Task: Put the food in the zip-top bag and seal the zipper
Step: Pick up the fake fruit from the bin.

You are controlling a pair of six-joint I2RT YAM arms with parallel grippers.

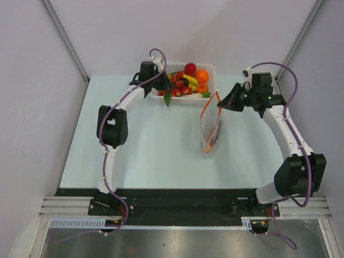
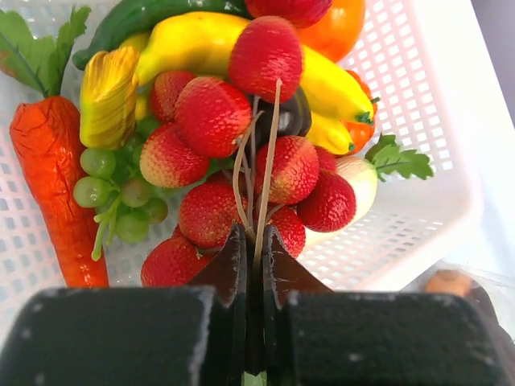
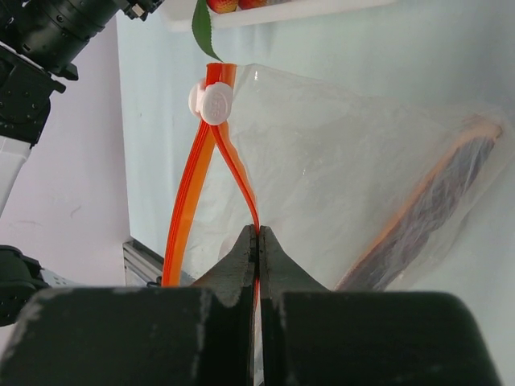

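Note:
A bunch of red lychees (image 2: pixel 213 112) on thin tan stems lies in the white mesh basket (image 2: pixel 418 161) with an orange carrot (image 2: pixel 52 185), green grapes (image 2: pixel 113 185) and bananas (image 2: pixel 193 40). My left gripper (image 2: pixel 256 233) is shut on the lychee stems; it is over the basket's left end in the top view (image 1: pixel 163 85). My right gripper (image 3: pixel 258 232) is shut on one side of the orange-red zipper (image 3: pixel 181 217) and holds up the clear zip-top bag (image 3: pixel 338 161), mouth spread open. A red-brown meat slab (image 3: pixel 434 193) lies inside. The bag (image 1: pixel 211 126) hangs right of centre.
The basket (image 1: pixel 210 69) stands at the table's back with an apple (image 1: pixel 190 68) and oranges (image 1: pixel 202 75). A green leaf (image 1: pixel 167 98) hangs over its front wall. A white slider (image 3: pixel 213 103) sits at the zipper's far end. Grey walls enclose the table.

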